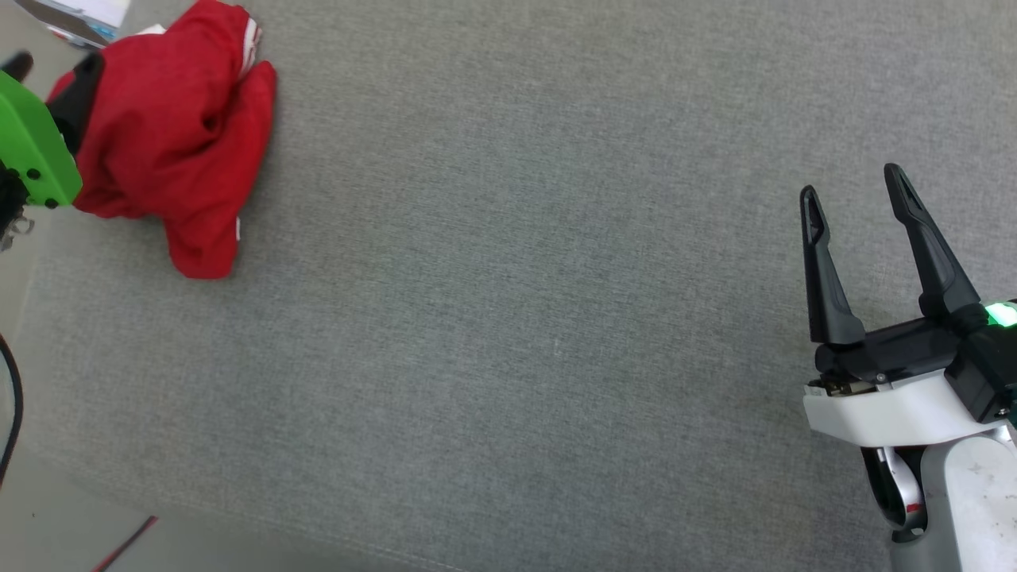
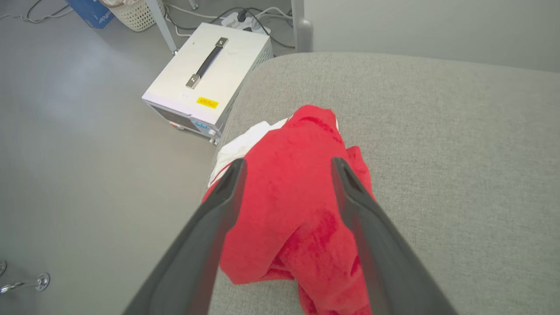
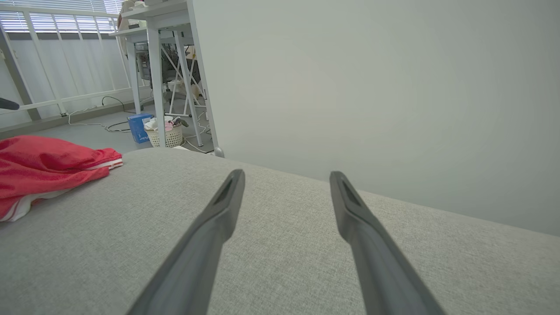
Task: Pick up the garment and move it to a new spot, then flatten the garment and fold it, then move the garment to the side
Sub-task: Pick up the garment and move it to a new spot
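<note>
The garment is a crumpled red heap with a bit of white trim, lying at the far left of the grey cushioned surface, close to its edge. In the left wrist view my left gripper is open, its two dark fingers spread on either side of the red garment just below them; a white sleeve shows at the heap's left. My left arm's green wrist housing sits beside the heap. My right gripper stands open at the lower right, far from the garment, holding nothing.
Past the surface's left edge, a white metal box with a handle stands on the floor. Farther back are a woven basket, a blue box, cables and white table legs. A plain wall runs behind the surface.
</note>
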### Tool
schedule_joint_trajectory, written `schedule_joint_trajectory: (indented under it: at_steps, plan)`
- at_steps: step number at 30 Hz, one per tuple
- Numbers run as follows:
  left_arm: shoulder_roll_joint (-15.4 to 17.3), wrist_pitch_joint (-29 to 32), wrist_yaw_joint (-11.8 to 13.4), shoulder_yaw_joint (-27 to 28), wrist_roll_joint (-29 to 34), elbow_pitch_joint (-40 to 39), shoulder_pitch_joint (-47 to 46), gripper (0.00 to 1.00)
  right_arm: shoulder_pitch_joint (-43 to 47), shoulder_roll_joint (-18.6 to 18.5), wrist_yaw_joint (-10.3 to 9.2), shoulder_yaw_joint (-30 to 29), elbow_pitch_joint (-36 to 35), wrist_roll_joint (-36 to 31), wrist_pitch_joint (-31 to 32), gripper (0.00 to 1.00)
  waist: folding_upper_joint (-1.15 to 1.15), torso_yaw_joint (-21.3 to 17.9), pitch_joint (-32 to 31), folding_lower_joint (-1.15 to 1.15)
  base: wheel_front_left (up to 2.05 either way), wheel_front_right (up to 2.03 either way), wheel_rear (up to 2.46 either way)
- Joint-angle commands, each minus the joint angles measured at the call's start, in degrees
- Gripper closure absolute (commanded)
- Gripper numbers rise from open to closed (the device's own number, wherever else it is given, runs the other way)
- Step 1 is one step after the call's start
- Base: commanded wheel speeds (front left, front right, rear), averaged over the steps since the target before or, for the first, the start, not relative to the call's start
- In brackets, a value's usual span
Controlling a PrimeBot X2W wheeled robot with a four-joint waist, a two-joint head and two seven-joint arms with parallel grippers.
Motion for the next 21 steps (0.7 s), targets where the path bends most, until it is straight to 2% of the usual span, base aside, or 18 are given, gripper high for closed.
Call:
schedule_joint_trajectory:
  at_steps: [1, 4, 8, 13, 21]
  plan:
    - [1.01, 2.75, -0.12, -1.33, -1.72, 0.57, -1.29, 0.0, -1.17, -0.33, 0.37, 0.01, -0.44, 0.04, -0.35, 0.0, 0.0, -1.64, 2.06, -0.01, 0.0, 0.0, 0.0]
    - [2.05, 8.58, -0.13, -4.09, -4.86, 2.38, -2.36, 0.0, -1.6, -0.62, 0.37, -0.09, -0.54, 0.05, -0.35, 0.0, 0.0, -2.29, 3.4, -0.01, 0.0, 0.0, 0.0]
    - [2.36, 13.08, -0.13, -6.99, -7.38, 5.18, -2.67, 0.0, -1.95, -0.96, 0.37, -0.24, -0.69, 0.03, -0.35, 0.0, 0.0, -3.07, 4.92, -0.01, 0.0, 0.0, 0.0]
    - [1.59, 15.86, -0.13, -10.96, -8.54, 8.73, -1.83, 0.0, -2.67, -1.23, 0.37, -0.9, -0.44, 0.34, -0.35, 0.0, 0.0, -3.64, 6.61, -0.01, 0.0, 0.0, 0.0]
    - [-1.91, 16.56, -0.13, -16.21, -10.46, 12.62, -1.46, 0.0, -3.09, -1.71, 0.37, -1.01, 0.05, 0.65, -0.35, 0.0, 0.0, -3.61, 8.01, -0.01, 0.0, 0.0, 0.0]
